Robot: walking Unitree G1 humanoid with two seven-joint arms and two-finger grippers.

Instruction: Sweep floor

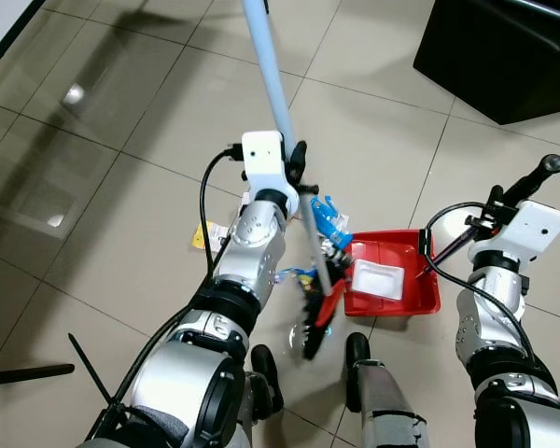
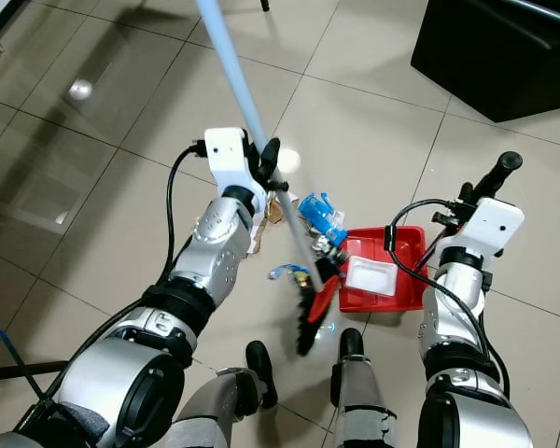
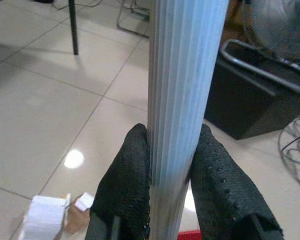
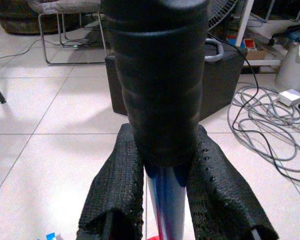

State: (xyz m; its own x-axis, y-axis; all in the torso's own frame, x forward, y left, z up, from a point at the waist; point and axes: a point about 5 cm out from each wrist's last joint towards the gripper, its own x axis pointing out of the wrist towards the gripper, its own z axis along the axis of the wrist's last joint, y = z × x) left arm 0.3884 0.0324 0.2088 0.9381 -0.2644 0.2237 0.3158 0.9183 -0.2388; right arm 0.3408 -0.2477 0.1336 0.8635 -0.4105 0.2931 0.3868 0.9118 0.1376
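L claw [image 1: 297, 166] is clamped tight on the broom pole [image 1: 267, 70], both fingers [image 3: 125, 185] pressed flat vs. the pale blue ribbed shaft, roughly mid-length. Pole slants up and away from the robot; its low end runs down to the brush head [image 1: 315, 322], black bristles w/ red trim, on the tile floor [image 1: 121, 187] just in front of the robot's feet.

R claw [image 2: 481, 191] is closed round the dustpan handle [image 4: 157, 75], a black ribbed grip; fingers [image 4: 217, 190] squeeze it just below the grip, where the stem turns blue. Handle sticks up and tilts outward to the robot's right.

Dustpan [image 1: 420, 299] is red, sits on the floor right of the brush head, touching or nearly so. Inside it: a white flat packet [image 1: 378, 278]. At the pan's left edge, by the pole, a crumpled blue wrapper [image 1: 329, 222]. Small yellow scrap [image 1: 202, 237] and some white paper bits [image 3: 45, 217] lie on the tiles near the L arm; a bluish scrap [image 2: 289, 272] lies near the brush.

Black bin [image 1: 504, 51] stands well apart, ahead and to the right. R wrist view also has grey cable coils [image 4: 262, 122] on the floor, and a chair frame [image 4: 72, 42] farther off.
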